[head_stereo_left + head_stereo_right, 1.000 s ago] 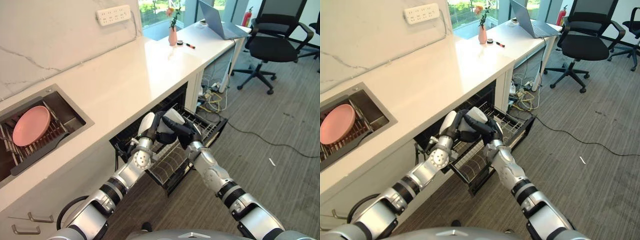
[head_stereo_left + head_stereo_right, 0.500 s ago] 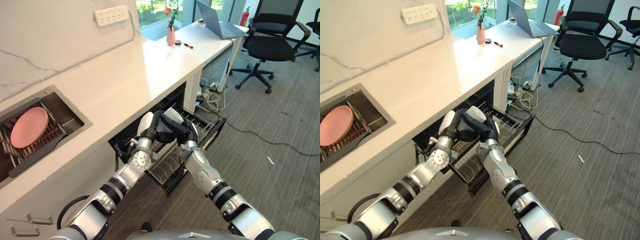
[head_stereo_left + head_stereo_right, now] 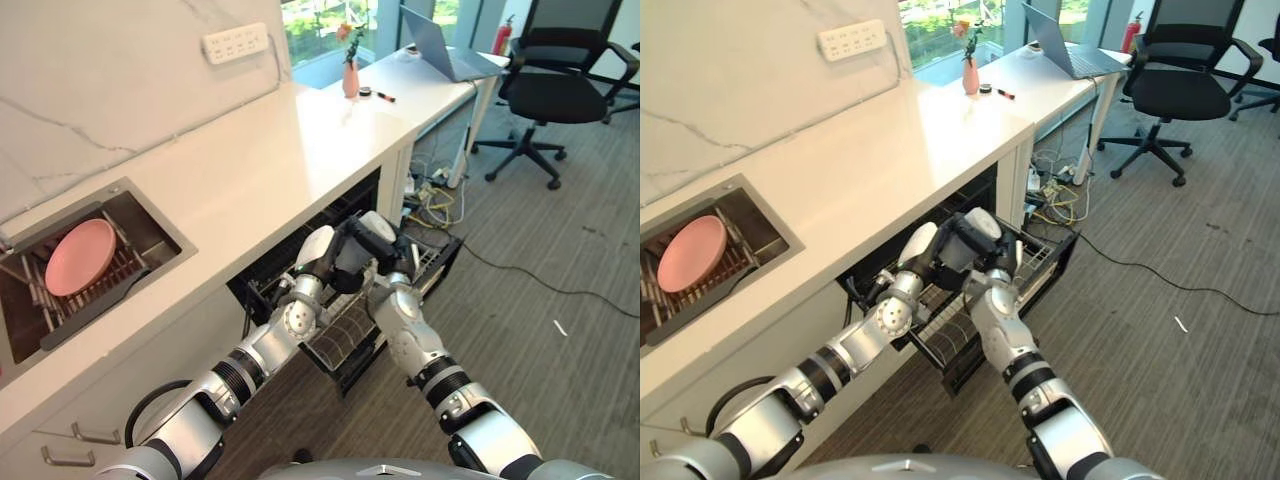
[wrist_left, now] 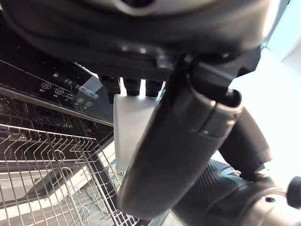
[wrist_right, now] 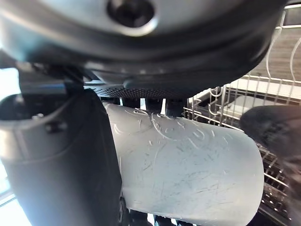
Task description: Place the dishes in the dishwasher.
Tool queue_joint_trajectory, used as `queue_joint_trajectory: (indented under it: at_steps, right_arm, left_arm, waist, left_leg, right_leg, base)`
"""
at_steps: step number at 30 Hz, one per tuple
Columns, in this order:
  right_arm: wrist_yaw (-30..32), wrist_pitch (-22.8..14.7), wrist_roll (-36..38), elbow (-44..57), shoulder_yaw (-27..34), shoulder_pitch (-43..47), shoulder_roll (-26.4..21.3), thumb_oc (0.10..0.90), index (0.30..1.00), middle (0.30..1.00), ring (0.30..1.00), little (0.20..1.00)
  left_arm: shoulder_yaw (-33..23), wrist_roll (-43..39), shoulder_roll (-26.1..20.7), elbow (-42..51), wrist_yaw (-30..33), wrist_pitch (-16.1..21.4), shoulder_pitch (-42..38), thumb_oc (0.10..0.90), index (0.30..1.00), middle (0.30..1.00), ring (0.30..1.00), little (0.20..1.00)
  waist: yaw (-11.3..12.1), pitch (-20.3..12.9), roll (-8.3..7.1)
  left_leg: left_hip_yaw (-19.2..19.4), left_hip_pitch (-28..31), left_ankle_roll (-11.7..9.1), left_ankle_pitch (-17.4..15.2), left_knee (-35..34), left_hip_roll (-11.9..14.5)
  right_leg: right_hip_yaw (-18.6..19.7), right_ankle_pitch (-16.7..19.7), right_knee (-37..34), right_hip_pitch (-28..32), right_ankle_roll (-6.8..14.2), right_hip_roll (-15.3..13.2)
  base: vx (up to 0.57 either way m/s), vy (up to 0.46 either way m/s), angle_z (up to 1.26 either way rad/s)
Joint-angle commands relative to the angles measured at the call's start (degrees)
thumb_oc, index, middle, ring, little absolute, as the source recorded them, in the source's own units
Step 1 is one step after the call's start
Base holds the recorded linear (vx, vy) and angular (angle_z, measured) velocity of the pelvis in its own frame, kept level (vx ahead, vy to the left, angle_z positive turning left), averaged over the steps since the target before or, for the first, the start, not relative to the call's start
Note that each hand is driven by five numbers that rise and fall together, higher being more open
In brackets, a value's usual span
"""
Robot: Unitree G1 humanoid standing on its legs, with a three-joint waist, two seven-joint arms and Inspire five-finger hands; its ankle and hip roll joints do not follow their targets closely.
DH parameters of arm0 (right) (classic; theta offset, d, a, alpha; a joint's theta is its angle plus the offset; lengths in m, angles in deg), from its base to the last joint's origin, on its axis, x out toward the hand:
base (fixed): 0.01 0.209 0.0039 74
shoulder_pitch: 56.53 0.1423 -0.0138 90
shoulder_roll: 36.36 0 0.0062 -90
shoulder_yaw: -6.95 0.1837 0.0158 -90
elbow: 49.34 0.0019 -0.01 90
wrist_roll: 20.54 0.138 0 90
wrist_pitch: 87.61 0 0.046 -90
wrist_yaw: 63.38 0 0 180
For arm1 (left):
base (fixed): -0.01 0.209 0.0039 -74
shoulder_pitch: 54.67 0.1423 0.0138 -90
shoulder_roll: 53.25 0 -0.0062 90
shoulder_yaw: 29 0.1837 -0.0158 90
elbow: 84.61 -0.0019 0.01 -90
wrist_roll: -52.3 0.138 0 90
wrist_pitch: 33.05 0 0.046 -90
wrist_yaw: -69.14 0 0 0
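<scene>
Both robot hands meet over the pulled-out dishwasher rack [image 3: 430, 262] under the desk [image 3: 250, 170]. The right robot hand [image 3: 385, 248] has its fingers and thumb curled round a white cup [image 5: 188, 172], which lies nearly on its side with its long axis across the rack. The left robot hand [image 3: 340, 262] presses curled fingers against it. A pink plate [image 3: 80, 257] leans in the sink [image 3: 150, 225].

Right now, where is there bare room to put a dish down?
The white counter is bare between the sink and the pink vase. The sink rack is crowded by a pink plate. Both hands crowd the pulled-out dishwasher rack, whose outer end looks free.
</scene>
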Motion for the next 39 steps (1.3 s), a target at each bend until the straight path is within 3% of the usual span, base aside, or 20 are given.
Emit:
queue_joint_trajectory:
  at_steps: [1, 13, 16, 17, 20, 22, 26, 31, 39]
  right_arm:
    - [-0.75, -3.61, -6.31, -0.84, 4.4, 12.27, 2.35, 0.4, 0.3, 0.3, 0.3, 0.3]
    - [-1.9, -1.22, -11.08, -2.02, 9.12, 8.69, -2.27, 0.4, 0.3, 0.3, 0.3, 0.3]
    - [-3.68, 0.45, -13.98, -3.65, 9.53, 8.06, -5.34, 0.4, 0.3, 0.3, 0.3, 0.3]
    - [-3.71, 0.45, -13.98, -3.66, 9.46, 8.01, -5.29, 0.4, 0.3, 0.3, 0.3, 0.3]
    - [-6.74, 2.26, -17.64, -5.23, 9.18, 6.8, -8.97, 0.4, 0.3, 0.3, 0.3, 0.3]
    - [-7.47, 2.54, -18.71, -5.85, 9.08, 6.56, -10.13, 0.4, 0.3, 0.3, 0.3, 0.3]
    - [-10.21, 3.9, -20.94, -13.66, 9.64, 8.36, -16.43, 0.4, 0.3, 0.3, 0.3, 0.3]
    - [-11.46, 4.22, -21.36, -21.53, 9.47, 12.68, -20.9, 0.4, 0.3, 0.3, 0.3, 0.3]
    - [-12.31, 6.12, -28.48, -30.0, 6.21, 13.74, -22.32, 0.4, 0.3, 0.3, 0.3, 0.3]
  left_arm:
    - [0.0, 2.87, -2.07, 5.12, -2.23, 5.99, -7.31, 0.8, 0.9, 0.9, 0.9, 0.9]
    - [-10.21, 3.02, -11.34, 18.4, -6.89, 6.41, 6.12, 0.8, 0.9, 0.9, 0.9, 0.9]
    - [-15.02, -3.73, -14.77, 24.07, -10.16, 8.04, 14.22, 0.8, 0.9, 0.9, 0.9, 0.9]
    - [-15.17, -3.82, -14.89, 24.31, -10.28, 7.96, 14.45, 0.8, 0.9, 0.9, 0.9, 0.9]
    - [-19.28, -14.23, -17.32, 26.95, -14.5, 8.86, 22.81, 0.8, 0.9, 0.9, 0.9, 0.9]
    - [-20.11, -17.09, -17.69, 27.32, -15.97, 8.68, 24.92, 0.8, 0.9, 0.9, 0.9, 0.9]
    - [-21.88, -22.56, -20.48, 25.55, -21.4, 7.15, 31.4, 0.8, 0.9, 0.9, 0.9, 0.9]
    - [-21.95, -22.66, -21.94, 21.26, -23.89, 6.17, 34.28, 0.8, 0.9, 0.9, 0.9, 0.9]
    - [-20.92, -15.63, -20.28, 9.01, -23.65, 5.65, 36.96, 0.8, 0.9, 0.9, 0.9, 0.9]
  waist:
    - [2.03, -1.67, -3.0]
    - [6.59, -0.64, -3.25]
    - [9.16, -0.15, -3.49]
    - [9.01, -0.26, -3.52]
    - [11.76, 0.04, -3.82]
    - [12.14, 0.06, -3.94]
    - [15.21, 0.62, -4.64]
    - [17.25, 1.87, -4.73]
    - [18.67, 4.46, -3.56]
  left_leg:
    - [1.01, 5.45, -1.84, -5.79, 0.24, 2.18]
    - [-3.14, 3.44, -2.41, -4.84, 0.24, 2.31]
    - [-5.17, 1.87, -2.5, -4.22, 0.31, 2.09]
    - [-5.25, 1.81, -2.5, -4.21, 0.31, 2.08]
    - [-7.79, 0.58, -3.19, -4.63, 0.44, 2.4]
    - [-8.48, -0.01, -3.31, -4.39, 0.45, 2.27]
    - [-11.07, -2.59, -3.75, -3.4, 0.52, 1.81]
    - [-12.45, -5.38, -3.97, -2.4, 0.53, 1.53]
    - [-13.35, -10.45, -4.29, -0.82, 0.34, 0.76]
  right_leg:
    - [-1.8, 0.98, 0.82, -0.8, 3.49, -4.03]
    - [-6.58, 0.19, 1.0, 0.73, 3.29, -4.0]
    - [-8.7, 0.26, 1.03, 0.87, 3.29, -4.25]
    - [-8.78, 0.26, 1.03, 0.86, 3.3, -4.25]
    - [-10.28, -0.83, 0.9, 1.84, 3.63, -3.82]
    - [-11.14, -0.85, 0.92, 1.94, 3.63, -3.78]
    - [-14.08, -1.01, 0.83, 2.02, 3.88, -3.68]
    - [-15.44, -1.15, 0.81, 0.8, 4.1, -3.82]
    - [-17.24, -0.9, 0.83, -2.65, 4.42, -4.45]
  base:
    - [-0.01, -0.025, 0.08]
    - [-0.01, -0.024, 0.19]
    - [-0.01, -0.019, 0.29]
    - [0.06, -0.06, 0.39]
    - [0.02, -0.028, 0.34]
    - [0.03, -0.027, 0.33]
    - [0.0, -0.01, 0.51]
    - [-0.01, 0.017, 0.4]
    - [-0.03, 0.043, 0.15]
